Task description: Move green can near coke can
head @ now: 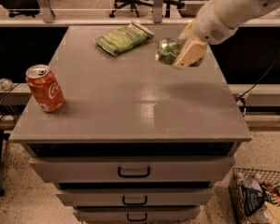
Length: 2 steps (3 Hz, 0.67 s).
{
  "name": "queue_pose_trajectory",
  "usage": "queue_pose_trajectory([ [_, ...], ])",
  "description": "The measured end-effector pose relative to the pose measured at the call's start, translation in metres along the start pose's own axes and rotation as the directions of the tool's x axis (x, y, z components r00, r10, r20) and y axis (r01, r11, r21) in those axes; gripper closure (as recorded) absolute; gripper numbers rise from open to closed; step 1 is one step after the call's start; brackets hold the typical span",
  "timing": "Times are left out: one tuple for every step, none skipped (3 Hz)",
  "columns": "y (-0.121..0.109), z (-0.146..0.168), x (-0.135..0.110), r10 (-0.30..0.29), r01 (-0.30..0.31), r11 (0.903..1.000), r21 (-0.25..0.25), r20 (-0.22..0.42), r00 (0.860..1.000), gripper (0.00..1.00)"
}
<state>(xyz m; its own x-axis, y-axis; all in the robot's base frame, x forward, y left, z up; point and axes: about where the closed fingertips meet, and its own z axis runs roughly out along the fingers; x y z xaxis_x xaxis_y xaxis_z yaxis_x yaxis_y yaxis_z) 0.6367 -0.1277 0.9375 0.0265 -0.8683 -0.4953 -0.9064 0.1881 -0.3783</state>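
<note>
The green can (167,51) is a dented shiny green can, held in the air above the right rear part of the grey cabinet top (130,101). My gripper (182,52) is shut on it, with a cream finger (189,52) across its front; the white arm comes in from the upper right. The coke can (45,88) stands upright near the left front edge of the top, far to the left of the gripper.
A flat green chip bag (124,38) lies at the rear middle of the top. The cabinet has drawers below (133,171). A wire basket with rubbish (261,197) sits on the floor at the lower right. Office chairs stand behind.
</note>
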Motion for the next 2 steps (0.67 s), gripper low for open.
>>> queue_pose_trajectory([
  [0.029,0.013,-0.07,-0.115,0.12,0.9923,-0.033,0.128,0.985,1.0],
  [0.057,0.032,-0.13,-0.193,0.213,0.9747,-0.068,0.227,0.955,1.0],
])
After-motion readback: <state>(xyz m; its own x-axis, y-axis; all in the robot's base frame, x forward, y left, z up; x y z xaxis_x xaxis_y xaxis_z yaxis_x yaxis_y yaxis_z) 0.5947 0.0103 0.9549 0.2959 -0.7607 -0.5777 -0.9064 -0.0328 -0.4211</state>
